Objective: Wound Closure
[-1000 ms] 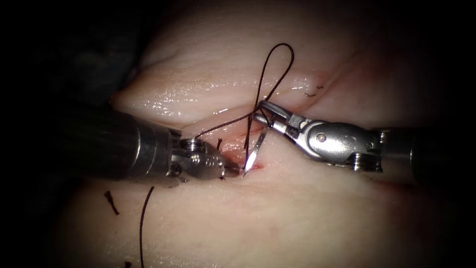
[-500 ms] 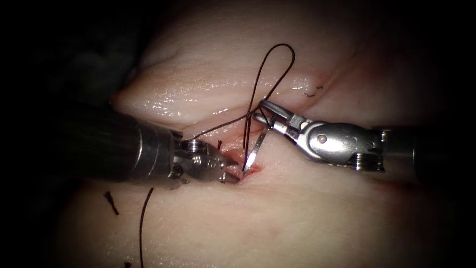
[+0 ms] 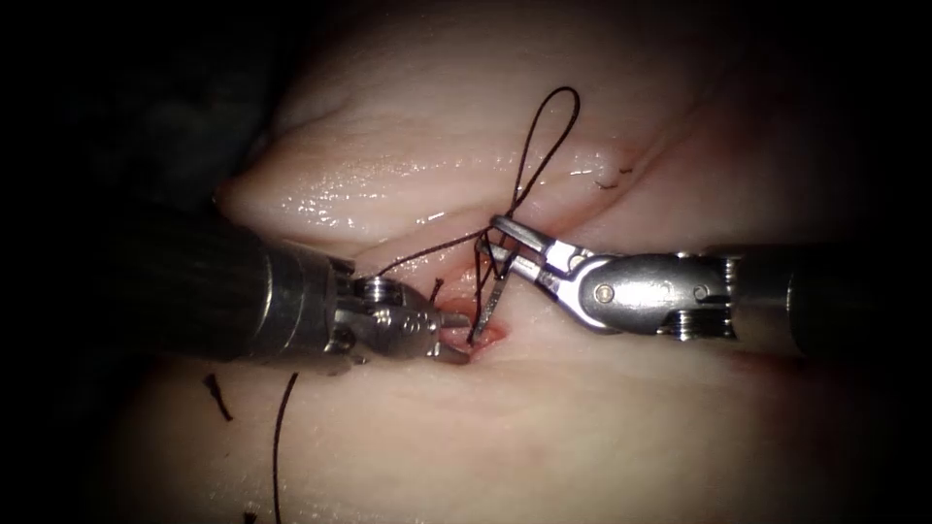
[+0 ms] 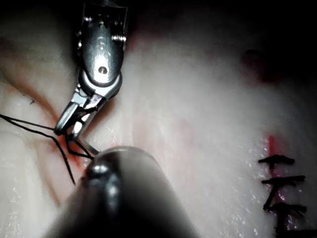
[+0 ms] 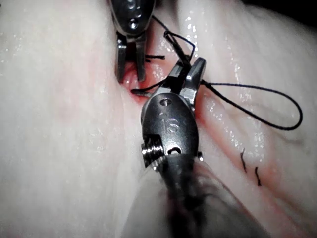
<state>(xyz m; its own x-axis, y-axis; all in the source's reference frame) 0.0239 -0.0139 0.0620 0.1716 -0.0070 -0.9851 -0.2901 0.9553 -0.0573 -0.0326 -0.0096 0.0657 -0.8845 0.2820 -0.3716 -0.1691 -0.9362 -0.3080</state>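
This is looking like a surgical training lab, a practice bench and not an operating room. A slab of pale tissue (image 3: pixel 582 427) is lying under a tight pool of light with darkness closing in all round it, and two thin steel tools are reaching in from either side, the left pincer (image 3: pixel 454 335) and the right pincer (image 3: pixel 497 243) meeting over a small red cut (image 3: pixel 485 335). Dark thread (image 3: pixel 544 136) is looping above it, and finished stitches (image 4: pixel 280 186) are sitting in a row on the tissue.

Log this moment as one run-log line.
right tool: open around needle near its tail | needle tip at cut | left tool: open, holds nothing, beside tip | thread looped above
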